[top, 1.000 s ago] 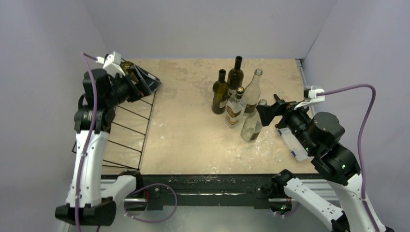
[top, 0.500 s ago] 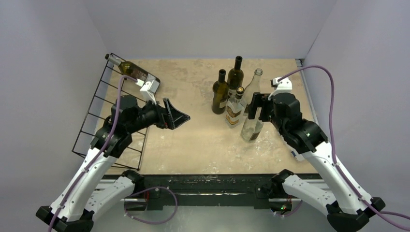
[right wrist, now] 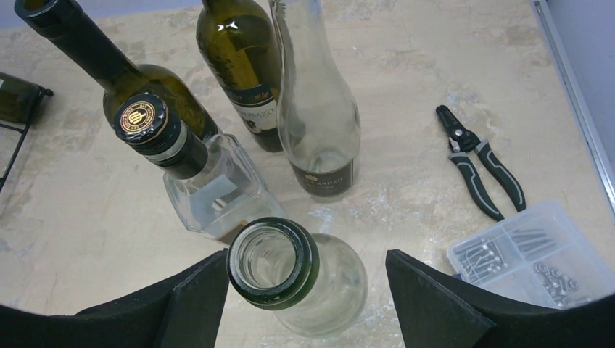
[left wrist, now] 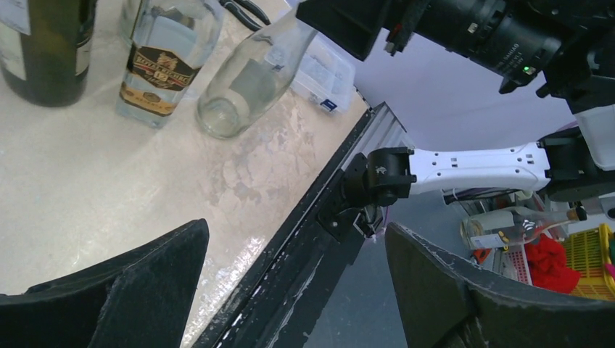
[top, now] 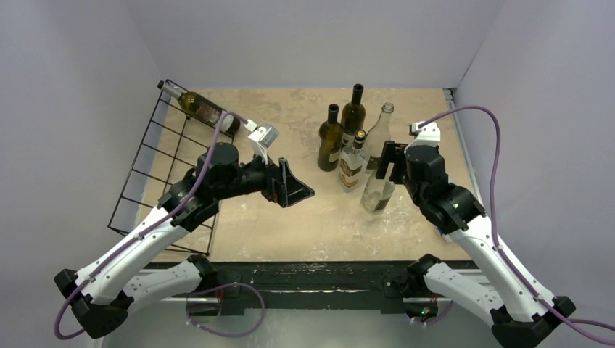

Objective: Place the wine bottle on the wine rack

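Note:
The black wire wine rack stands at the table's left edge. One green wine bottle lies across its far end. My left gripper hangs open over the middle of the table, away from the rack, and nothing is between its fingers. My right gripper is open around the neck of an upright clear bottle. Its left finger is at the bottle's lip and its right finger stands apart. In the top view this clear bottle is the nearest of the group.
Behind the clear bottle stand a square liquor bottle, two dark green bottles and a tall clear bottle. Black pliers and a clear parts box lie at the right.
My left arm has swung from the rack's far end to the table's middle, leaving the green bottle on the rack. My right gripper has come over the clear bottle and its jaws have narrowed.

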`<state>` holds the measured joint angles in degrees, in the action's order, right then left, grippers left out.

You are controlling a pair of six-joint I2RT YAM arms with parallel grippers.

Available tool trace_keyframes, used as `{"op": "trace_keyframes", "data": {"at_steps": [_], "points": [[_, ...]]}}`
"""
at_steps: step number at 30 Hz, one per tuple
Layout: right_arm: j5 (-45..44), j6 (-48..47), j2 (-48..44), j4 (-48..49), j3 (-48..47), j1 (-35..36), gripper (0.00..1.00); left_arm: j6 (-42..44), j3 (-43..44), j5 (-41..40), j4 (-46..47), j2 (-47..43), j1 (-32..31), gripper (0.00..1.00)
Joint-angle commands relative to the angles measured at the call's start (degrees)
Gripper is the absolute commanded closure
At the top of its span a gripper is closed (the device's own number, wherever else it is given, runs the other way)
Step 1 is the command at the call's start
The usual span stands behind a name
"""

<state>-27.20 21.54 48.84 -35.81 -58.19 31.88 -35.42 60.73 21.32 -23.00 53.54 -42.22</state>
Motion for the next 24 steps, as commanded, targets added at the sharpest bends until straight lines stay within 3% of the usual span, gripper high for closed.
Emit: {"op": "trace_keyframes", "data": {"at_steps": [1, 7, 15, 24], "points": [[-1.6, 0.7, -0.6, 5.4, 0.6, 0.2, 0.18, 1.3, 0.0, -5.0, 6.7, 0.1, -3.9, 0.08], [-1.8, 0.4, 0.5, 7.2, 1.2, 0.1, 0.19, -1.0, -2.5, -10.8, 11.2, 0.1, -6.6, 0.08], [-2.7, -1.4, 1.5, 10.3, 2.6, 0.2, 0.22, 2.7, 2.4, -14.5, 5.3, 1.3, -6.8, 0.06], [-1.3, -2.1, 4.0, 10.7, 1.9, 0.2, 0.40, 4.2, 3.0, -16.7, 3.5, 1.1, -6.8, 0.05]]}}
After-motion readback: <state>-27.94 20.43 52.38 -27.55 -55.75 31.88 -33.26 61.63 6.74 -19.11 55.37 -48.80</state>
